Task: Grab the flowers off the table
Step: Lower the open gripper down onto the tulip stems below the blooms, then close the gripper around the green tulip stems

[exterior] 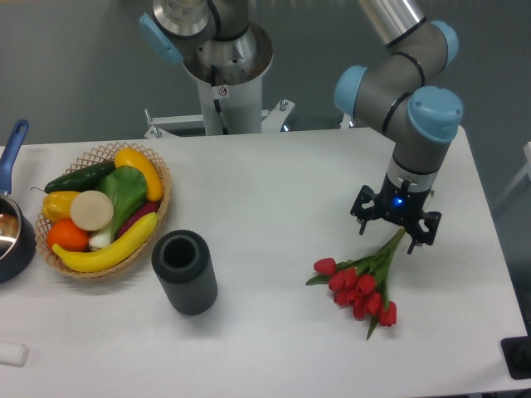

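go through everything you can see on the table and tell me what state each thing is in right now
gripper: open, fingers straddling the stem end of the flowers
flowers: lying flat on the table, not lifted
wicker basket: upright, full of fruit and vegetables
dark cylinder: standing upright, open top
pot: at left edge, contents unclear

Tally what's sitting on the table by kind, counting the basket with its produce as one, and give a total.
Flowers, one bunch: 1
Wicker basket of produce: 1
Dark ribbed cylinder: 1
Pan with blue handle: 1
Small white object at the front left edge: 1
Total: 5
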Controlling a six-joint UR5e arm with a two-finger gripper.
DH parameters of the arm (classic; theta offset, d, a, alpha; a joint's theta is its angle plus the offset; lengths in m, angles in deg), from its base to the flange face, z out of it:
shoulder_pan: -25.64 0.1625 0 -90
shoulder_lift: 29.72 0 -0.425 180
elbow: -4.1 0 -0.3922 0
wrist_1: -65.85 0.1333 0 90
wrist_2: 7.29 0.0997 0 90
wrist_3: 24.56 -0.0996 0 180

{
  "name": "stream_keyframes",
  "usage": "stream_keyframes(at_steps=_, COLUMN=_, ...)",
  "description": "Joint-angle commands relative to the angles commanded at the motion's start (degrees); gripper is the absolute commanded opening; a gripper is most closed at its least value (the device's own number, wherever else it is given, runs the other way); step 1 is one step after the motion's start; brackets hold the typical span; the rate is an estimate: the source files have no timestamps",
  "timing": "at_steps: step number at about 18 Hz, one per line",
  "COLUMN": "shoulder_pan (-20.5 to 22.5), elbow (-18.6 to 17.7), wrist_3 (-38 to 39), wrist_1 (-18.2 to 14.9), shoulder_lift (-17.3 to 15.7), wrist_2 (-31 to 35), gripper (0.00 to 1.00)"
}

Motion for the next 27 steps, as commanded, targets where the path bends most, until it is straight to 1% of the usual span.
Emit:
stream_keyframes(at_steps=2, shoulder_pan=-0.09, elbow=0.00, wrist_3=-2.38, wrist_1=0.26, shoulder_lift=2.02, wrist_2=1.67, gripper=1.00)
stream_keyframes(at_steps=3, shoulder_pan=-0.17, elbow=-0.17, wrist_3=-2.57, wrist_1=0.79, shoulder_lift=2.03, wrist_2=2.29, gripper=1.00)
stream_keyframes(at_steps=9, shoulder_pan=-0.26, elbow=-0.26, wrist_3=-2.22, wrist_1=0.97, shoulder_lift=2.47, wrist_2=2.38, gripper=1.00)
stream_keyframes(at_steps=11, shoulder_pan=-0.35, elbow=-0.44, wrist_3=-2.22, wrist_1=1.05, shoulder_lift=2.82, wrist_2=2.47, gripper=1.00)
stream_keyframes(at_steps=13, shoulder_pan=-0.35, elbow=-0.35, wrist_3=-2.48, wrist_1=1.58, shoulder_lift=3.95, wrist_2=2.91, gripper=1.00)
stream_keyframes(at_steps=15, shoulder_pan=-0.44, elbow=-0.44, wrist_3=-2.31, wrist_1=1.76, shoulder_lift=4.05, wrist_2=4.23, gripper=1.00)
stream_keyframes(at_steps=18, shoulder_pan=-0.44, elbow=-0.53, wrist_3=-2.22, wrist_1=1.76, shoulder_lift=4.22, wrist_2=4.32, gripper=1.00)
stream_keyframes(at_steps=23, shoulder_pan=-1.32, elbow=-0.44, wrist_3=-1.52, wrist_1=3.33, shoulder_lift=5.28, wrist_2=4.49, gripper=1.00)
stream_keyframes(at_steps=24, shoulder_pan=-1.32, elbow=-0.52, wrist_3=-1.34, wrist_1=3.43, shoulder_lift=5.19, wrist_2=4.49, gripper=0.96)
stream_keyframes(at_steps=26, shoulder_pan=-1.32, elbow=-0.26, wrist_3=-1.34, wrist_1=3.43, shoulder_lift=5.19, wrist_2=4.49, gripper=0.82)
stream_keyframes(at_steps=27, shoulder_pan=-1.32, elbow=0.00, wrist_3=-1.25, wrist_1=3.43, shoulder_lift=5.19, wrist_2=4.41, gripper=0.77)
